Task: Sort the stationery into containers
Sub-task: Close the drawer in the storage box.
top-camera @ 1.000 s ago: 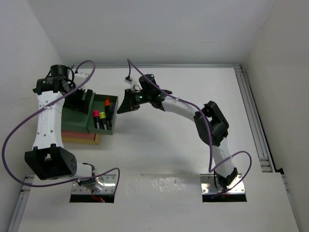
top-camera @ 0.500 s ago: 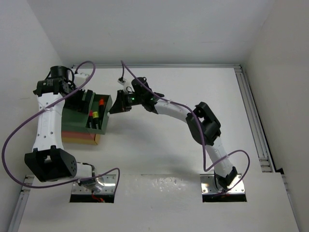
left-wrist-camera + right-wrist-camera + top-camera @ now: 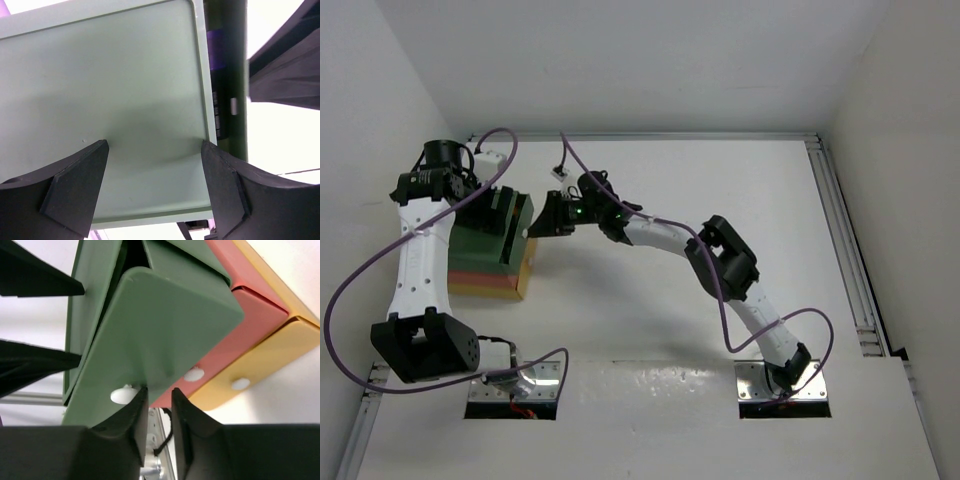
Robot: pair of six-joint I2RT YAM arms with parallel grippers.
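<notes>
Right gripper (image 3: 159, 395) at the knobbed front of the nearly shut green drawer (image 3: 165, 325), fingers nearly together, hold unclear, left gripper (image 3: 155, 150) spread wide apart, red-orange drawer (image 3: 250, 315) stacked on yellow drawer (image 3: 280, 340)

The room is bright and white with soft shadows under the arms, the table washes out to white glare in the wrist pictures, and their close-up fingers look blurry.
</notes>
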